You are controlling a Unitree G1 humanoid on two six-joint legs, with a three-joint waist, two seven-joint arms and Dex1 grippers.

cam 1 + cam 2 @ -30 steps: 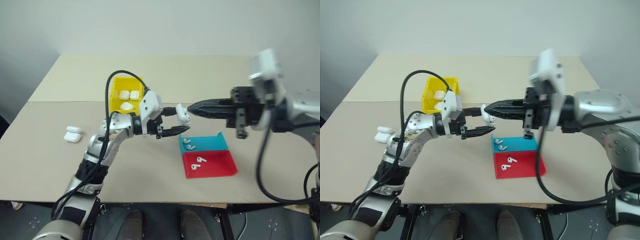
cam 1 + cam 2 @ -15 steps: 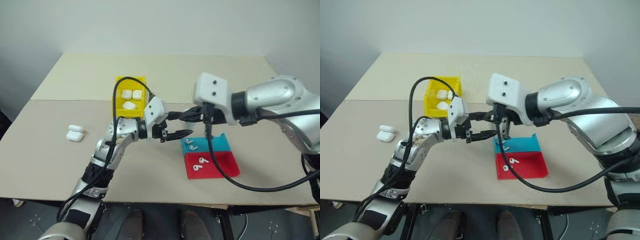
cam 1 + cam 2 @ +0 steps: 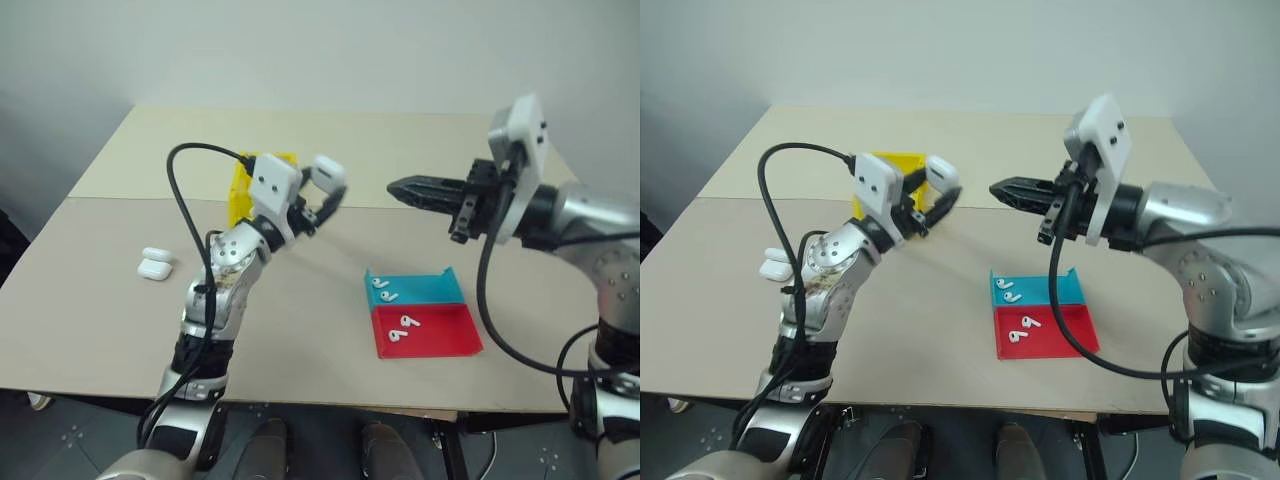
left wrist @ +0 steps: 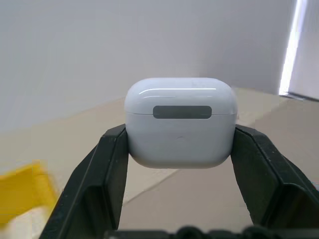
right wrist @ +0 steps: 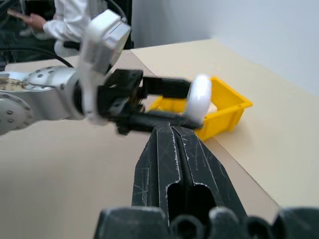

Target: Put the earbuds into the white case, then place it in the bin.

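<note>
White case (image 4: 180, 122) clamped in left gripper (image 3: 322, 195) jaws upper-centre, beside the bin (image 3: 240, 188) (right gripper (image 3: 397, 188) jaws together).

We see a tan table (image 3: 120, 300) before a plain pale wall (image 3: 320, 50), dark floor (image 3: 60, 440) at six o'clock.

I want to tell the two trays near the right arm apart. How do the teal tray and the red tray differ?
The teal tray lies farther from the robot, the red tray nearer. The teal tray looks smaller than the red tray. Both are flat, sit one behind the other and touching, and each holds two earbuds.
</note>
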